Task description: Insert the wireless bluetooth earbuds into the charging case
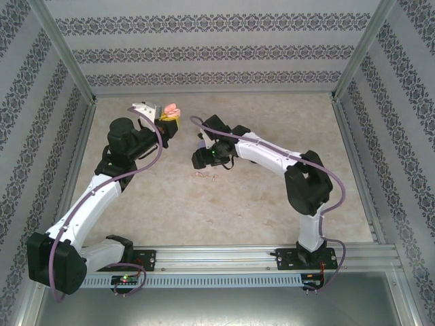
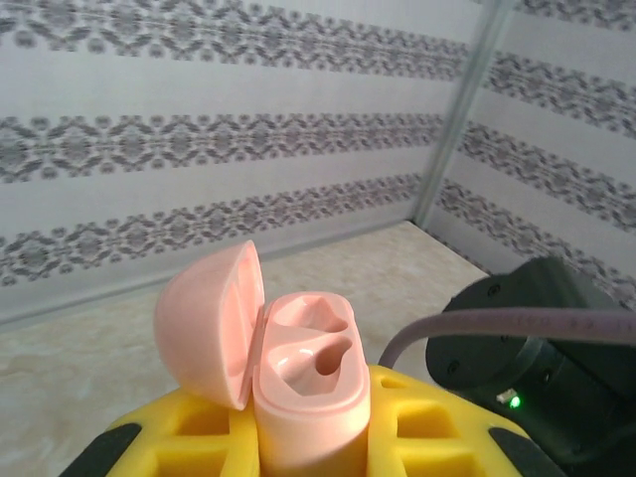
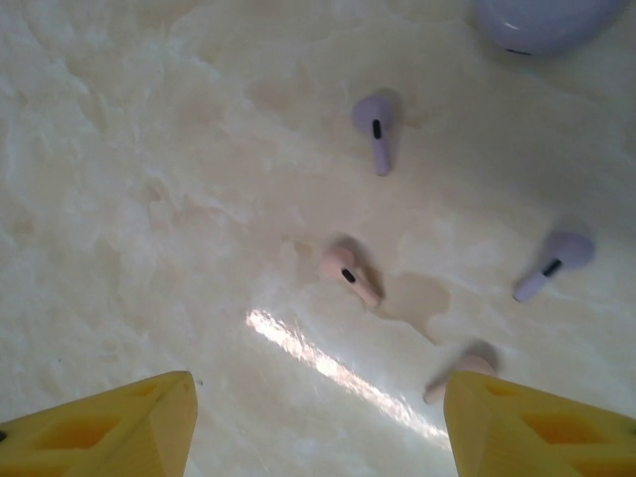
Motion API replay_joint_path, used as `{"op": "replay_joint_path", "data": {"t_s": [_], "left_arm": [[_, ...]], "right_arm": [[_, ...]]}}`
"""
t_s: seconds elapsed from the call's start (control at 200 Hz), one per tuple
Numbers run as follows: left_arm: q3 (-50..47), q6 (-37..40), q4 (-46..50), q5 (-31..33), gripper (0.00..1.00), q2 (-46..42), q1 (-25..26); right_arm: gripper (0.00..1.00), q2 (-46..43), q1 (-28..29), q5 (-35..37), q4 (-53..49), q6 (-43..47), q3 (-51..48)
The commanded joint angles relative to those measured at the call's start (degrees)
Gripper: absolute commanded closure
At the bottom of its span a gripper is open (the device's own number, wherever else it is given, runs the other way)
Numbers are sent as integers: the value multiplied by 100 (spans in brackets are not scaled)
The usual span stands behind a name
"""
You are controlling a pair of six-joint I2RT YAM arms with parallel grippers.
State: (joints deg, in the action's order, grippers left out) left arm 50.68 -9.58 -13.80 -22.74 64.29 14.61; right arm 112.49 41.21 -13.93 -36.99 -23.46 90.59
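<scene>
- Left pincer clenched on a pale pink glossy plastic charging case. Its yellow fingers press both sides of the case.
- In the top view the case is lifted clear of the table, toward the back wall.
- Pink case lid hinged open to the left, and the moulded wells are open to view.
- Right pincer released, its yellow fingers wide apart with nothing between them. It hangs above the beige marbled table.
- Loose on the table beneath it:
  - first lilac stemmed earbud, farther off
  - second lilac stemmed earbud, to the right
  - first pink stemmed earbud, near centre
  - second pink stemmed earbud, partly hidden by the finger at the right of the wrist view
- All four earbuds lie apart, none touching.
- Rounded lilac case at the top edge, cut off by the frame.
</scene>
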Motion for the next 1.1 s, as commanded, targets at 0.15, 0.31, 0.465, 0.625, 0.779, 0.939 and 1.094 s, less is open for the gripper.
{"op": "replay_joint_path", "data": {"t_s": [0.15, 0.31, 0.465, 0.625, 0.779, 0.939, 1.094], "left_arm": [[3, -803, -336, 1157, 100, -233, -8], [-160, -883, -540, 1184, 100, -267, -4], [-112, -841, -423, 1032, 100, -218, -10], [-108, -822, -390, 1015, 100, -246, -10], [-116, -821, -395, 1031, 100, -257, -9], [-128, -840, -402, 1029, 100, -256, -7], [-106, -847, -372, 1025, 100, -255, -7]], "right_arm": [[33, 839, 222, 142, -518, 151, 749], [34, 1182, 263, 246, -564, 53, 992], [33, 1476, 291, 269, -641, -22, 1230], [34, 1680, 377, 286, -747, -38, 1425], [33, 1747, 431, 263, -757, -70, 1456], [34, 1722, 469, 241, -750, -122, 1406], [35, 1561, 534, 130, -673, -237, 1253]]}}
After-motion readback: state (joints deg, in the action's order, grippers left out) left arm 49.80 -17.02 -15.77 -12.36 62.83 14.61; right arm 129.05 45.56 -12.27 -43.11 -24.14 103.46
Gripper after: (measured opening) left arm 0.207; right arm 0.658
